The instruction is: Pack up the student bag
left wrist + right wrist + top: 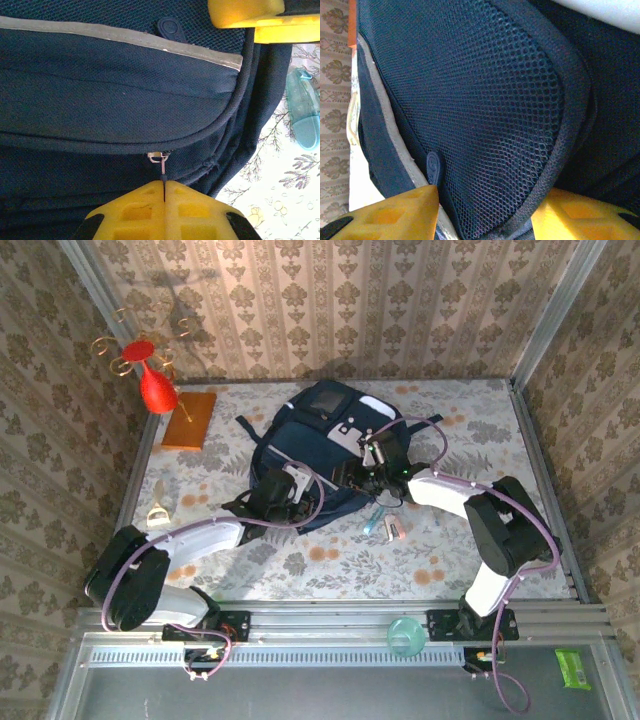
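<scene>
Bright even light, soft shadows on the back wall [400,310], perhaps washed-out tablecloth [280,200] at left-wrist edge.

Robot lab cell dressed as a home, damask wallpaper panels [330,310] framed by bare aluminium posts [557,315], floral cloth [330,560] over the table, left arm [190,540] and right arm [450,490] bolted to a metal rail [340,625], loose cables [515,685], red ornament [157,388] in a corner.

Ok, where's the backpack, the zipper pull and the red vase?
backpack [300,445], top view, on its dark blue front panel.
zipper pull [161,158], left wrist view, on its little metal ring.
red vase [157,390], top view, on its round body.
</scene>
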`<state>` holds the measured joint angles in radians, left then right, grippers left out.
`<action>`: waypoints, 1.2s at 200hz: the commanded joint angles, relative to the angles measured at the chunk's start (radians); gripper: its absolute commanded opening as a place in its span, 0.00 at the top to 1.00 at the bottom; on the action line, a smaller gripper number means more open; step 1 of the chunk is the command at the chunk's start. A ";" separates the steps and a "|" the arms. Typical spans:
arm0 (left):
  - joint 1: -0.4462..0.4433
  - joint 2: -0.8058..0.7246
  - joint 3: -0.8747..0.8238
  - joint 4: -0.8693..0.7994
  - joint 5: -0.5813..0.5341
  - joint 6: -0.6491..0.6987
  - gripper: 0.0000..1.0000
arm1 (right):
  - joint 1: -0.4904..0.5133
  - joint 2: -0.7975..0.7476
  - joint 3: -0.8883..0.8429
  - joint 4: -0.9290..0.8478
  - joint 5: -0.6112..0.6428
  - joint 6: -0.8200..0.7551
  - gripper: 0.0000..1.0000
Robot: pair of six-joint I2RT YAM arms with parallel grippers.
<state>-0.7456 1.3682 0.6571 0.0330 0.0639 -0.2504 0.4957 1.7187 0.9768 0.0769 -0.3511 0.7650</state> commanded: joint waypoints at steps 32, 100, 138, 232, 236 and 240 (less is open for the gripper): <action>-0.009 -0.002 -0.005 -0.056 -0.046 0.013 1.00 | 0.018 0.015 -0.013 0.077 0.037 0.049 0.74; 0.030 -0.017 0.003 -0.152 -0.220 0.069 1.00 | -0.035 -0.071 0.018 -0.101 0.032 -0.102 1.00; 0.099 -0.062 -0.022 -0.169 -0.227 0.069 1.00 | -0.096 -0.054 0.063 -0.195 -0.058 -0.186 1.00; 0.073 -0.172 -0.036 -0.080 0.075 -0.010 0.72 | -0.127 0.012 0.147 -0.226 -0.116 -0.216 1.00; 0.064 -0.177 -0.032 -0.076 0.068 -0.019 0.68 | -0.128 0.013 0.145 -0.223 -0.116 -0.215 1.00; 0.053 -0.178 -0.027 -0.077 0.060 -0.023 0.66 | -0.127 0.012 0.143 -0.221 -0.117 -0.213 1.00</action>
<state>-0.6525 1.2297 0.6239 -0.0914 0.0406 -0.2188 0.3710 1.7283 1.1099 -0.1841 -0.4419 0.5709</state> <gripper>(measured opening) 0.256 0.070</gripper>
